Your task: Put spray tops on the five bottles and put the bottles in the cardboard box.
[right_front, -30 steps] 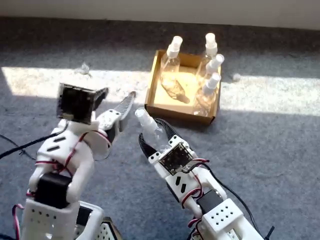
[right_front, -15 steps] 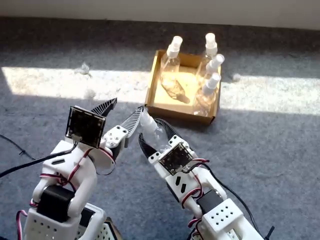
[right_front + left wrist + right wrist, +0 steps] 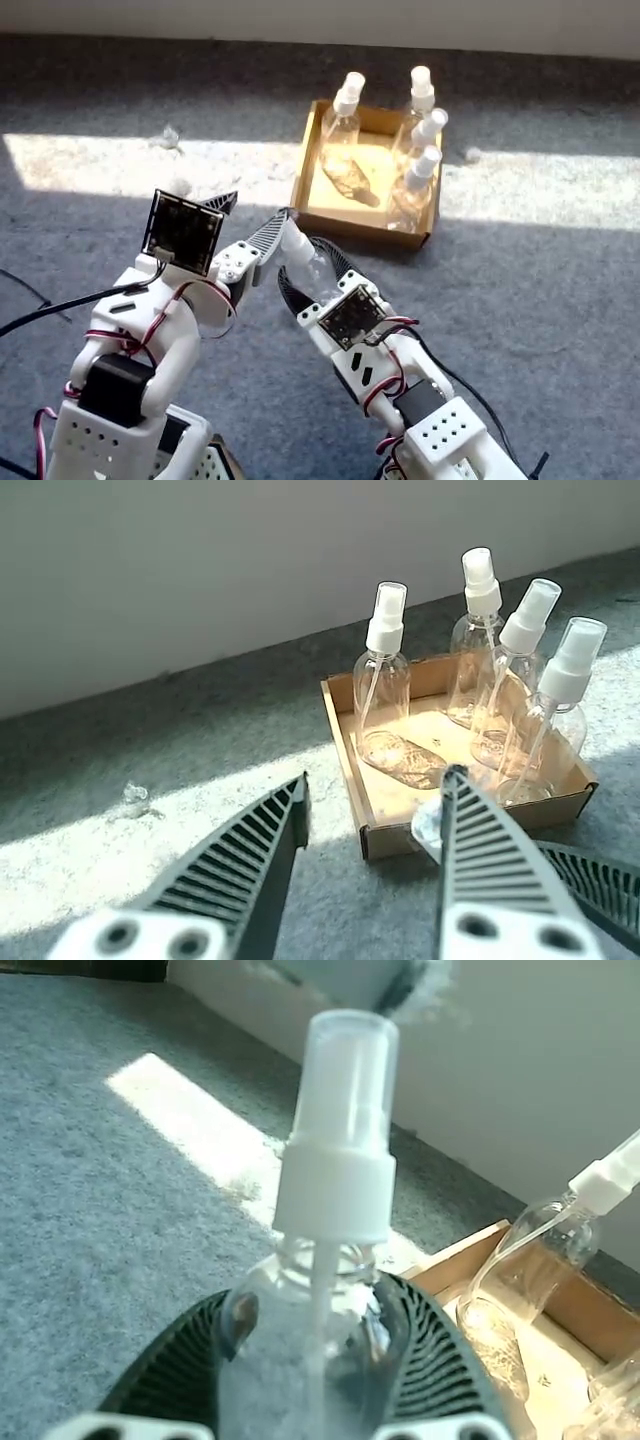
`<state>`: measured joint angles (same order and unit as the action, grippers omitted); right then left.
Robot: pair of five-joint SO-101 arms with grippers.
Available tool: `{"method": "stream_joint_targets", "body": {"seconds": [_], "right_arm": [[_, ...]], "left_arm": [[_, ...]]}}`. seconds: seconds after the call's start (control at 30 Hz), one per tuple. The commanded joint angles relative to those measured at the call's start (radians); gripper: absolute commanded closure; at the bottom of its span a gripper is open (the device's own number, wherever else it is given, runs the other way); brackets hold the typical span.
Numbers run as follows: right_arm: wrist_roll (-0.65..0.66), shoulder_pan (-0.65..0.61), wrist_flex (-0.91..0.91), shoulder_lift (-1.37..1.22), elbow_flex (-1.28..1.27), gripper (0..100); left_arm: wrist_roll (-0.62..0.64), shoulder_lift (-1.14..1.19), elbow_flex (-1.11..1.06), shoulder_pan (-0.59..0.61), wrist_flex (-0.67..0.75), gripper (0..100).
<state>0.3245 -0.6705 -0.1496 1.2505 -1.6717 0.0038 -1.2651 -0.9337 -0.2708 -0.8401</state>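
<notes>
My right gripper (image 3: 310, 272) is shut on a clear bottle (image 3: 312, 268) and holds it tilted above the carpet, just in front of the cardboard box (image 3: 360, 222). In the right wrist view the bottle (image 3: 305, 1370) sits between the black fingers with its white spray top (image 3: 335, 1140) on the neck. My left gripper (image 3: 253, 208) is open, one fingertip right beside that spray top (image 3: 292, 238). In the left wrist view the left gripper (image 3: 372, 785) stands partly open, with the top (image 3: 427, 830) peeking out behind one finger. Several capped bottles (image 3: 381, 680) stand in the box (image 3: 345, 750).
A small clear bit (image 3: 168, 135) lies on the grey carpet left of the box, and another small one (image 3: 472, 154) lies to its right. A wall runs along the back. Bare carpet lies to the right of the arms.
The left arm has barely moved, keeping its open fingers near the spray top. The right arm has kept still with the bottle.
</notes>
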Motion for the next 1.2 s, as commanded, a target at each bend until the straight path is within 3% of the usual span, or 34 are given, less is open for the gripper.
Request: {"method": "stream_joint_targets", "body": {"seconds": [0.0,0.1,0.43,0.87,1.07,1.17], "right_arm": [[0.005,0.008,-0.007,0.01,-0.074,99.5],[0.005,0.008,-0.007,0.01,-0.074,99.5],[0.005,0.008,-0.007,0.01,-0.074,99.5],[0.005,0.008,-0.007,0.01,-0.073,99.5],[0.005,0.008,-0.007,0.01,-0.071,99.5],[0.006,0.013,-0.007,0.01,-0.071,99.5]], "left_arm": [[0.014,-0.022,0.031,0.036,-0.003,79],[0.014,-0.022,0.027,0.028,-0.008,79],[-0.049,-0.022,-0.016,-0.191,-0.072,79],[-0.046,-0.031,0.093,-0.143,-0.075,79],[-0.046,-0.033,0.302,-0.137,-0.267,79],[-0.046,-0.033,0.326,-0.076,-0.307,79]]}}
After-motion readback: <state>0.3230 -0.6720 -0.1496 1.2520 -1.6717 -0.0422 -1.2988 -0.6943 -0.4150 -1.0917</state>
